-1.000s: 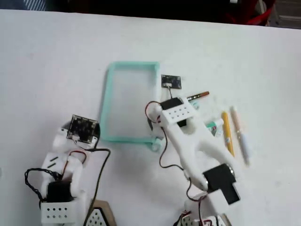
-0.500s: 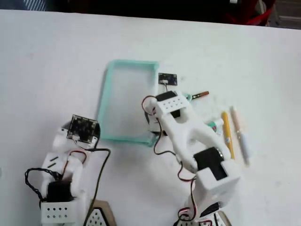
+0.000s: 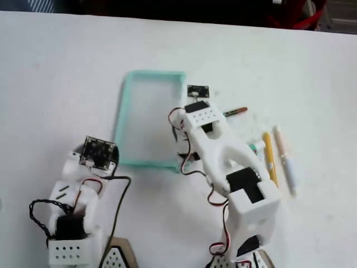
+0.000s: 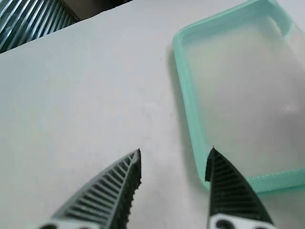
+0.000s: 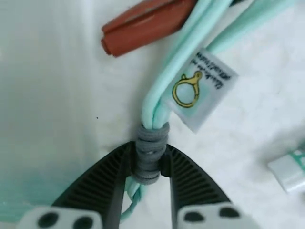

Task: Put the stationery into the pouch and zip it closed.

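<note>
— What is covered in the high view?
— Much of the right edge of the pouch [image 3: 149, 118], down to its near right corner, is hidden under the right arm [image 3: 223, 159]. The brown pen [image 3: 236, 111] is half covered by it, and the green-and-white item [image 3: 255, 148] cannot be identified.
— And what is cut off?
— In the left wrist view the pouch is cropped by the view's edge. In the right wrist view the pen is cut away at one end, and the grey pull [image 5: 151, 136] is partly hidden between the fingers of the right gripper [image 5: 148, 148].

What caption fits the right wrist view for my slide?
Right gripper shut on the grey-bound mint pouch cord, a red pen beyond.
</note>
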